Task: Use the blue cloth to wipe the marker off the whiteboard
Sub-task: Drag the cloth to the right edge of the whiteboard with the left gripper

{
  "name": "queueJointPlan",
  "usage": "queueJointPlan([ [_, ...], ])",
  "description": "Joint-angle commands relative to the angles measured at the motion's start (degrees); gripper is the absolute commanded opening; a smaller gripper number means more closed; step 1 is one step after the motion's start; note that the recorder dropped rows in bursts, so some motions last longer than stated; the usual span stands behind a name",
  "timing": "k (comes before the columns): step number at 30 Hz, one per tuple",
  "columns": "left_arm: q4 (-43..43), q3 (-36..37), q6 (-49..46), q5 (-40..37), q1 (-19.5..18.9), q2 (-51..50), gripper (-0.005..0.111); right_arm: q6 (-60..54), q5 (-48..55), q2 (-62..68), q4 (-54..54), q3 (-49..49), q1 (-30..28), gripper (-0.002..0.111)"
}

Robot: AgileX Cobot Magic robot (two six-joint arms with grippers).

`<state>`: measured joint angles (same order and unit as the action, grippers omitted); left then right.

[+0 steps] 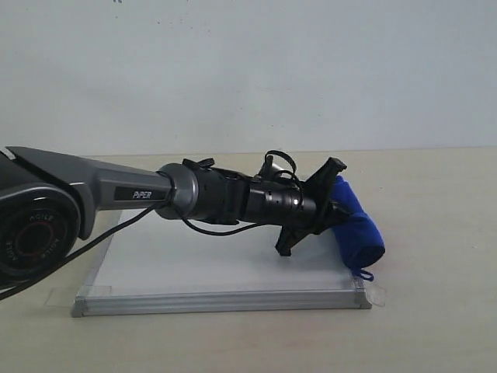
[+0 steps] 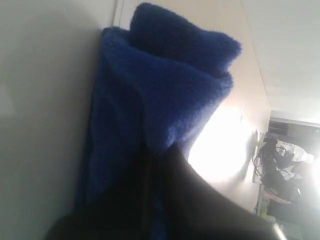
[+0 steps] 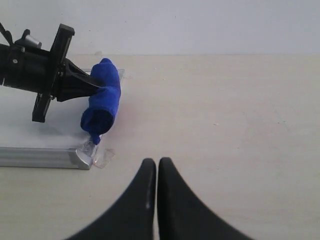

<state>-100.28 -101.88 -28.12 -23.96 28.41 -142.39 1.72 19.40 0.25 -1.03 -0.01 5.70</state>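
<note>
The whiteboard (image 1: 194, 264) lies flat on the table, silver frame along its front, tape tab at the right corner. No red marker lines show on it in any view. The blue cloth (image 1: 356, 225), a thick plush roll, rests on the board's right edge, its loop hanging by the front corner. My left gripper (image 1: 335, 208) reaches across the board and is shut on the blue cloth (image 2: 160, 95), which fills the left wrist view. In the right wrist view the cloth (image 3: 103, 97) and board (image 3: 30, 125) lie ahead; my right gripper (image 3: 157, 162) hovers over bare table, shut and empty.
The beige table (image 1: 435, 311) stretches to the right of the board. A plain white wall (image 1: 248, 70) stands behind. The left arm's dark body (image 1: 93, 198) and its cable hang over the board's left half. Clutter (image 2: 285, 165) shows far off.
</note>
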Motion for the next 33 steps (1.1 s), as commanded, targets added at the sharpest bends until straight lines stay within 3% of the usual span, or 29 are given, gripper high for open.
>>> queueJointPlan([
  [1,0.3,-0.2,0.2,-1.5,0.9,-0.8,0.004,-0.2,-0.3,-0.3,0.1,0.0,0.2,0.001],
  [10,0.3,-2.8,-7.8,-3.0,0.9,-0.9,0.004,-0.2,-0.3,-0.3,0.1,0.0,0.2,0.001],
  [21,0.3,-5.5,-7.9,-2.8,0.9,-0.9,0.004,-0.2,-0.3,-0.3,0.1,0.0,0.2,0.001],
  [33,0.3,-5.5,0.7,1.4,0.9,-0.9,0.004,-0.2,-0.3,-0.3,0.1,0.0,0.2,0.001],
])
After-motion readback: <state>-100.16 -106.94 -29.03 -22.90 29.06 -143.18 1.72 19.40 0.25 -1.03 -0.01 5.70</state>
